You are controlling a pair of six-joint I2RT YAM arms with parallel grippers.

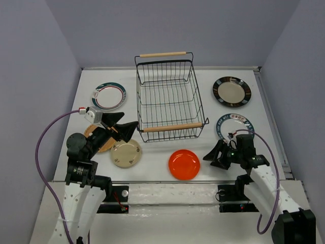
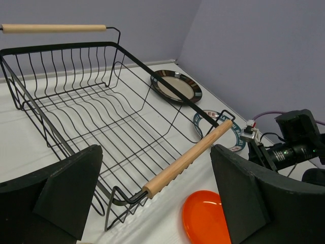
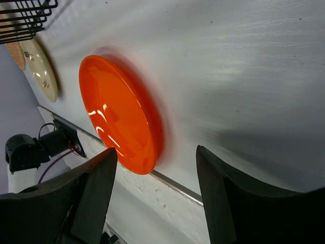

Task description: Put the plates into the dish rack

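Nothing loaded yet: the dish rack [image 1: 171, 127] sits empty, and all six plates [image 1: 126, 153] lie around it on the table [image 1: 155, 152]. The left gripper [image 1: 124, 126] and right gripper [image 1: 211, 156] hang spread wide, holding nothing.

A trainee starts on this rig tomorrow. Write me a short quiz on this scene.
1. True or false: the rack is empty.
2. The orange plate lies: A flat on the table; B in the rack; C stacked on another plate.
3. Left hand, right hand: open or shut?
Key: 1 true. 2 A. 3 both open.
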